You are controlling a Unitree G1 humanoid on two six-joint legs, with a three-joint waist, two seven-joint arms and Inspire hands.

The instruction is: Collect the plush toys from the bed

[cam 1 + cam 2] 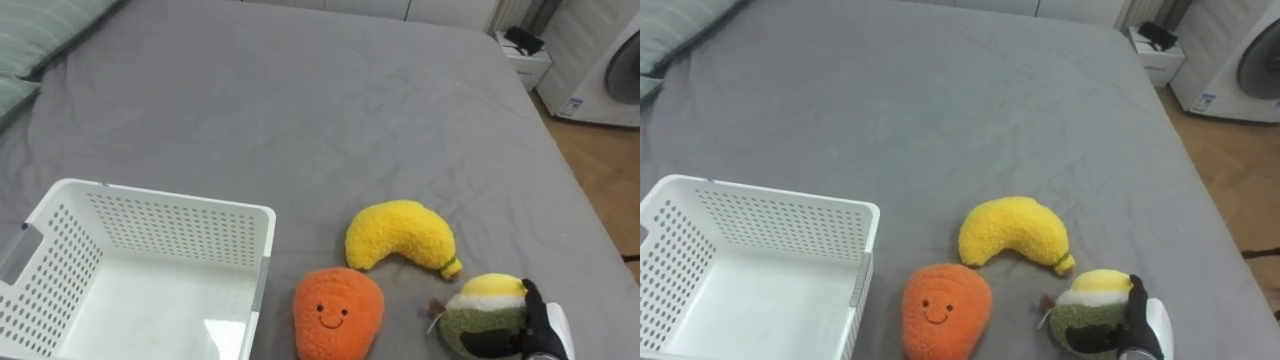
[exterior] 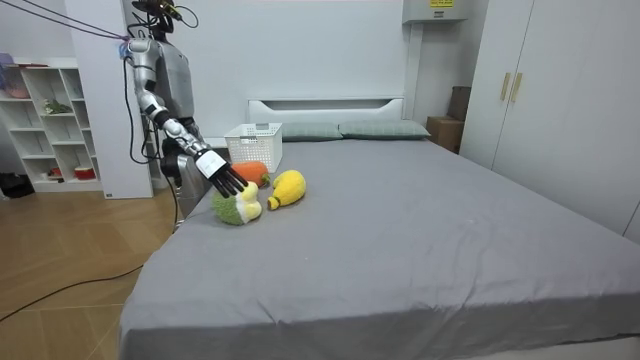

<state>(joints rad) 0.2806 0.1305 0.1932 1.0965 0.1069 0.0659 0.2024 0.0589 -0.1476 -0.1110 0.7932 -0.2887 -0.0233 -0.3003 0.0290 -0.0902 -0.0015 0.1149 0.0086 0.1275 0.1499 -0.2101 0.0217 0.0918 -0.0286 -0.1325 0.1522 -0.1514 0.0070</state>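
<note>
Three plush toys lie on the grey bed (image 1: pixel 330 100) near its front edge. An orange plush with a smiling face (image 1: pixel 337 310) is beside the white perforated basket (image 1: pixel 160 200). Just right of it lies a yellow banana plush (image 1: pixel 400 235). At the lower right sits a green plush with a yellow and white top (image 1: pixel 480 315). My right hand (image 1: pixel 545 325) comes in from the lower right, open, its dark fingers against the side of this green plush. In the room view I stand at the bedside by the basket (image 2: pixel 255 130), right arm stretched down to the toys.
The basket is empty and open at the top, to the left of the toys. Green pillows (image 1: pixel 40 40) lie at the far left. A washing machine (image 1: pixel 610 60) and a small white cabinet (image 1: pixel 525 55) stand beyond the bed's right edge.
</note>
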